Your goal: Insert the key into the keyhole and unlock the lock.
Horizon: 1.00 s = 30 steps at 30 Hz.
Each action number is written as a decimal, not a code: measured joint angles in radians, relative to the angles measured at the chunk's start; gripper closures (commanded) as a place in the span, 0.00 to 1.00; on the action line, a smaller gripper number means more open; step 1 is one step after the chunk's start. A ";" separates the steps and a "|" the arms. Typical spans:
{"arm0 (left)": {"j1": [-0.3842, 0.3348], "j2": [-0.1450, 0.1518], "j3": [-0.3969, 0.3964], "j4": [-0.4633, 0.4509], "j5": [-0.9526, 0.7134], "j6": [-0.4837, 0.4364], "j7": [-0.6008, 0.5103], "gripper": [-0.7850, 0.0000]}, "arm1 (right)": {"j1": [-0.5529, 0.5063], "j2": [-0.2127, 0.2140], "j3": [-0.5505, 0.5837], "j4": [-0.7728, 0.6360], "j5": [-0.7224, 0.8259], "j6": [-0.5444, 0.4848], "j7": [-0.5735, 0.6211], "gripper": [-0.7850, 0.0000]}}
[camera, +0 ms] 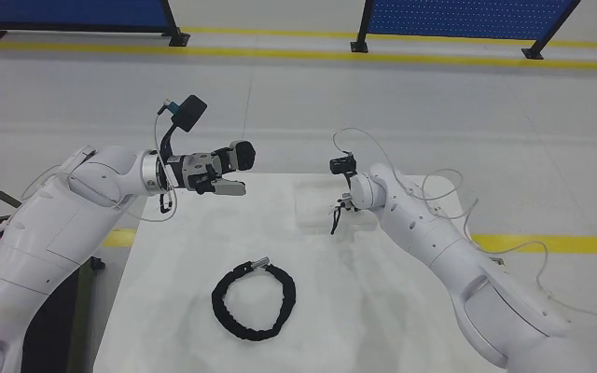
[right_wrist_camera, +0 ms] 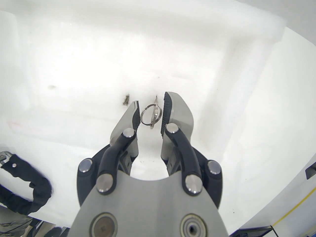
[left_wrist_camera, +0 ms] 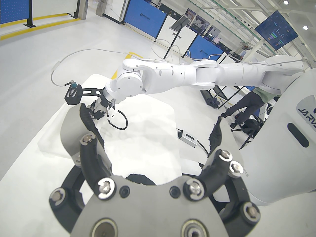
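Desk (camera: 168, 308): white surface carrying the foam tray and the lock.
Foam tray (camera: 312, 191): shallow white tray with raised walls (right_wrist_camera: 246, 50). It is the reference point for every location below.
Lock (camera: 252, 300): black fabric-sleeved chain closed into a loop, with a metal end at the part of the loop nearest the foam tray. It lies flat on the desk outside the tray, well apart from it on the robot's side, and neither tool touches it.
Key ring (right_wrist_camera: 150, 115): two metal split rings standing on edge above the floor of the foam tray, inside its walls. A thin metal sliver shows just beyond the rings; it cannot be told whether this is the key blade.
Right tool (camera: 336, 216): held low over the foam tray. In the right wrist view (right_wrist_camera: 150, 101) the jaws are closing to the width of the rings, with one ribbed pad on each side of the key ring.
Left tool (camera: 241, 172): raised above the desk edge, to the side of the foam tray and apart from it. In the left wrist view (left_wrist_camera: 150, 114) the jaws are spread wide and hold nothing.
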State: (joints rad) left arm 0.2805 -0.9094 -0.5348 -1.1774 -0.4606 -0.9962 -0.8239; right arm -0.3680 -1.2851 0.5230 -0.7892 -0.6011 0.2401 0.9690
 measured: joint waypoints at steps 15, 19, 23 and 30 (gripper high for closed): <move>0.000 0.000 0.000 0.000 0.000 0.000 0.000 0.00 | 0.020 -0.039 0.007 0.050 -0.043 0.009 0.025 1.00; 0.000 0.000 0.000 0.000 0.000 0.000 0.000 0.00 | 0.031 -0.046 0.005 0.041 -0.078 0.027 0.036 1.00; 0.000 0.000 0.000 0.000 0.000 0.000 0.000 0.00 | 0.038 -0.049 0.007 0.018 -0.120 0.051 0.051 1.00; 0.000 0.000 0.000 0.000 0.000 0.000 0.000 0.00 | 0.034 -0.048 0.016 -0.018 -0.180 0.078 0.082 1.00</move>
State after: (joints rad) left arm 0.2805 -0.9094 -0.5348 -1.1774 -0.4606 -0.9962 -0.8239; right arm -0.3335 -1.3334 0.5392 -0.8074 -0.7815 0.3184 1.0507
